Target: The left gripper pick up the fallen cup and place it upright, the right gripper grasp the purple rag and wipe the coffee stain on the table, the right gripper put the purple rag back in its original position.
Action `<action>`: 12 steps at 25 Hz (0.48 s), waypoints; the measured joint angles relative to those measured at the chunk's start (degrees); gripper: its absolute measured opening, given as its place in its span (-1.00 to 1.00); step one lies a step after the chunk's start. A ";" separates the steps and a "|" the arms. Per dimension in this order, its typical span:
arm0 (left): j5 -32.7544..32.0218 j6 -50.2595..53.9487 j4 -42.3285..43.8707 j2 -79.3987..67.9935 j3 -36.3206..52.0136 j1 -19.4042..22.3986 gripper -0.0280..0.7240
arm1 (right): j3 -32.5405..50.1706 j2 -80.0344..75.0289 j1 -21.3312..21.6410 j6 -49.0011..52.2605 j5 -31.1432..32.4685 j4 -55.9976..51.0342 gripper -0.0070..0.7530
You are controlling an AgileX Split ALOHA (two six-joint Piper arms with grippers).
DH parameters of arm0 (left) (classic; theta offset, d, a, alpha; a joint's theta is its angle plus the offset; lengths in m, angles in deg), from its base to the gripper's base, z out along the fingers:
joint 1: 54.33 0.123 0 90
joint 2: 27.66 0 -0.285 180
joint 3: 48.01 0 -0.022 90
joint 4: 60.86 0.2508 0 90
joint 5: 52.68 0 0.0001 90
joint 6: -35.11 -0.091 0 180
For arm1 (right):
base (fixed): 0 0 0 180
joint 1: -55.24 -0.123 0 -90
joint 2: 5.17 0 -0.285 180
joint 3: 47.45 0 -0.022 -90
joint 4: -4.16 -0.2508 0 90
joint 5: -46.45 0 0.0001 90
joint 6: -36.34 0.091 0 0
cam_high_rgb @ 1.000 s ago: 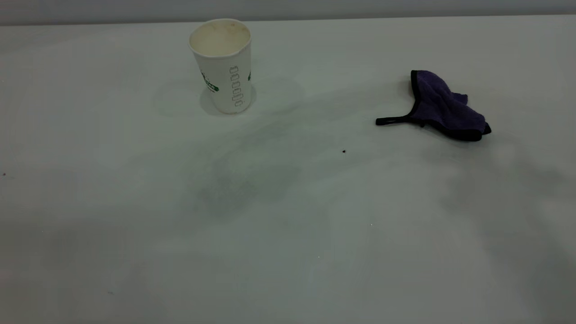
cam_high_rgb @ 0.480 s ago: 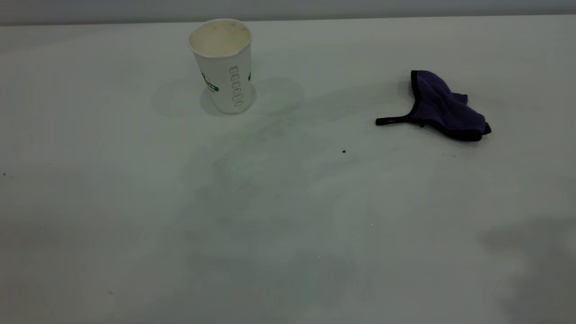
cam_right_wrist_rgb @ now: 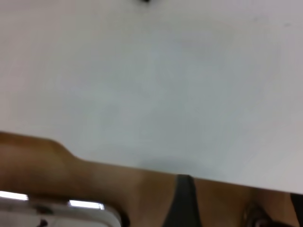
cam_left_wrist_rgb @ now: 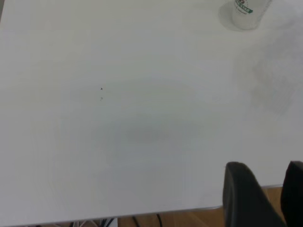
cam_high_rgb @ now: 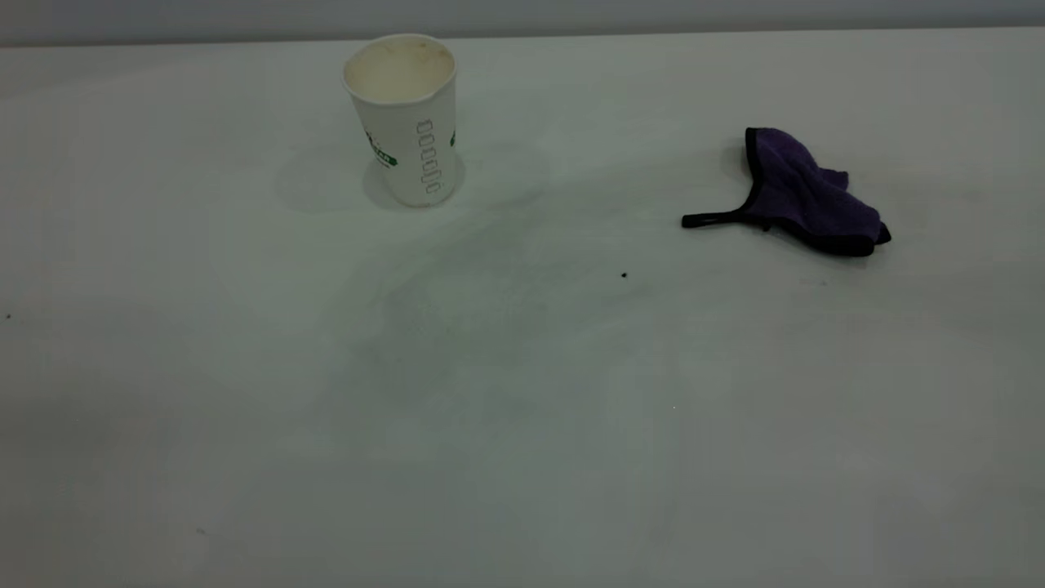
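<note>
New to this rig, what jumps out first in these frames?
The cup standing upright near the table's far edge, left of centre, and the crumpled purple rag lying alone to the right, its strap pointing toward the cup. Between them sits only a tiny black speck above faint grey smears; no brown blot shows. The left gripper hangs open over the table's near edge.

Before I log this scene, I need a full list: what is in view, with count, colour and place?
cup: one, white with green logo, upright at the table's far left-centre.
purple rag: one, dark purple with black edging and strap, lying crumpled at far right.
black speck: one, tiny, between cup and rag, nearer the camera.
table: one, white with faint grey smears.
left gripper: black fingers apart, above the table's near edge, in the left wrist view.
right gripper: its wrist view shows only a dark sliver beyond the table edge.
</note>
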State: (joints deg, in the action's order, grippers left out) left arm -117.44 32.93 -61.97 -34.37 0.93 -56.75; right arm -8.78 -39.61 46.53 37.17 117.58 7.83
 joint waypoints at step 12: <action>0.00 0.00 0.00 0.00 0.00 0.00 -0.22 | 11.22 16.69 7.00 -8.26 -6.19 -8.65 0.79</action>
State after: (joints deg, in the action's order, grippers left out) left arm -117.44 32.93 -61.97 -34.37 0.93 -56.75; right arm 2.44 -22.91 53.53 28.92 111.39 -0.82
